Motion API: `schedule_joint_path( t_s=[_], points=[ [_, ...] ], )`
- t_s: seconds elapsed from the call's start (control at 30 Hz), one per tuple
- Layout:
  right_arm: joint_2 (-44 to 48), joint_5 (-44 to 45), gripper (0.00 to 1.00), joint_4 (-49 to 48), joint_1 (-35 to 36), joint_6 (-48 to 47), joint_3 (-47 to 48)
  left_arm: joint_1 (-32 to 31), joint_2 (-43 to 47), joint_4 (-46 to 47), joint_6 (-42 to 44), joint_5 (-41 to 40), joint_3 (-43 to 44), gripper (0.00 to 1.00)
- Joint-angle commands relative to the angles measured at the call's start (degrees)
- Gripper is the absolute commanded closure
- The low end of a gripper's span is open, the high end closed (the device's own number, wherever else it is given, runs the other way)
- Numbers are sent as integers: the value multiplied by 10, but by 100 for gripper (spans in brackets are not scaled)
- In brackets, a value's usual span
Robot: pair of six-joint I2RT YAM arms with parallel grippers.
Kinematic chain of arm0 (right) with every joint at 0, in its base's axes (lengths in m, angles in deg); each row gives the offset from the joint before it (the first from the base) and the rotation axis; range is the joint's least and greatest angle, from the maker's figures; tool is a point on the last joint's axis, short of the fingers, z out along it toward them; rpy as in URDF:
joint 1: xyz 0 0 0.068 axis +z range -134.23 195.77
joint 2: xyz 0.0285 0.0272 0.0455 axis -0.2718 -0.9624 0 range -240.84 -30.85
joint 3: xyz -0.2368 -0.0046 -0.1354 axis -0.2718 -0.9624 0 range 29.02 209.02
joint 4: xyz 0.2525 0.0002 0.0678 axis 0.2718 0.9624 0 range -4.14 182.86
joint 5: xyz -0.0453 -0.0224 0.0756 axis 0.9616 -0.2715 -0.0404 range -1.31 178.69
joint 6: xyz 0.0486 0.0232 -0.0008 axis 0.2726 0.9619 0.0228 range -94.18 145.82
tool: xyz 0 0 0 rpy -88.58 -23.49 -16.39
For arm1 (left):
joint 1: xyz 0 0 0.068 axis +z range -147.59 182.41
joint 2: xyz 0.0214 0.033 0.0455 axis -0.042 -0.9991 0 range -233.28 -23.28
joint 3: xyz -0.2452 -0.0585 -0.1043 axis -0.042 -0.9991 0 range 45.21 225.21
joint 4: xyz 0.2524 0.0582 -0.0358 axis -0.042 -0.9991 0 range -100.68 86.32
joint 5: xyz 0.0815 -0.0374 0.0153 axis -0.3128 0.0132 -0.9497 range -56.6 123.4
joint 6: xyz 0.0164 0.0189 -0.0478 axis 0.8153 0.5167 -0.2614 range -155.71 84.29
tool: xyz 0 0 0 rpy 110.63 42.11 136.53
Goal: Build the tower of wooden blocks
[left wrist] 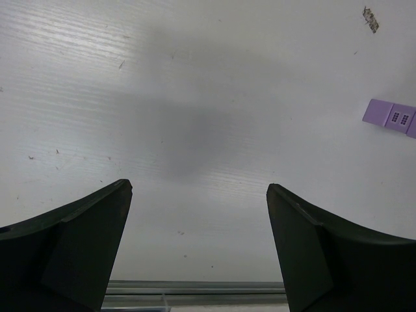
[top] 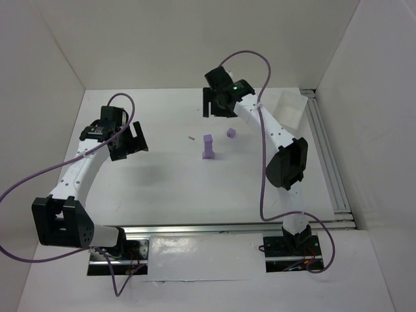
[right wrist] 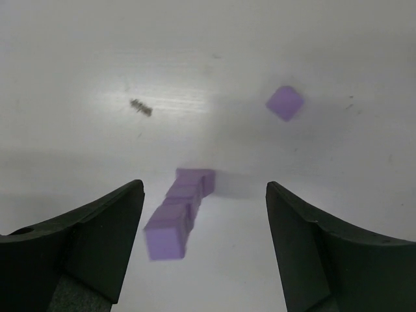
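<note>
Our right gripper point(right wrist: 205, 188) hangs with its fingers spread wide, gripping nothing, above the table point(top: 162, 175) just beyond the tower point(top: 208, 147). In its wrist view the tower rises between the two fingers, closer to one than the other, and touches neither. The tower is a narrow upright column of lilac cubes near the middle of the table. We see one loose block point(top: 231, 132) lying near it, to the right and a little farther back. A small dark speck point(top: 191, 138) lies just left of the tower. A white tray point(top: 286, 107) sits towards the far right corner. Our left gripper point(left wrist: 199, 187), its fingers also spread and holding nothing, hangs over the table well to the left of the tower.
</note>
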State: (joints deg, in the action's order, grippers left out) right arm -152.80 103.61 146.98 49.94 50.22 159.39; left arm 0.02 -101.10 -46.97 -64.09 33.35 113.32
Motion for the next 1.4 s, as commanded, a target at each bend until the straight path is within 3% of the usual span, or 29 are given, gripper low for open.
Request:
schedule_joint_path(
  t_s=[0.0,0.1,0.2,0.33,0.47,0.77,1.1,1.37],
  points=[
    [25,13,18,-59,-78,29,-44,3,22,5,11,7,-1,2],
    [-9,-1,18,-65,-110,53,-49,3,22,5,11,7,4,2],
    [-21,6,9,-65,-117,105,-78,3,22,5,11,7,4,2],
    [-7,7,13,-133,-122,159,-186,3,22,5,11,7,4,2],
    [2,-14,16,-186,-122,183,-233,3,22,5,11,7,4,2],
    [-50,-14,22,-235,-117,195,-225,3,17,0,17,7,10,2],
    [-102,3,27,-219,-117,190,-173,3,17,0,17,7,10,2],
    [-114,-3,38,-214,-117,178,-173,3,12,0,17,7,10,2]
  ],
)
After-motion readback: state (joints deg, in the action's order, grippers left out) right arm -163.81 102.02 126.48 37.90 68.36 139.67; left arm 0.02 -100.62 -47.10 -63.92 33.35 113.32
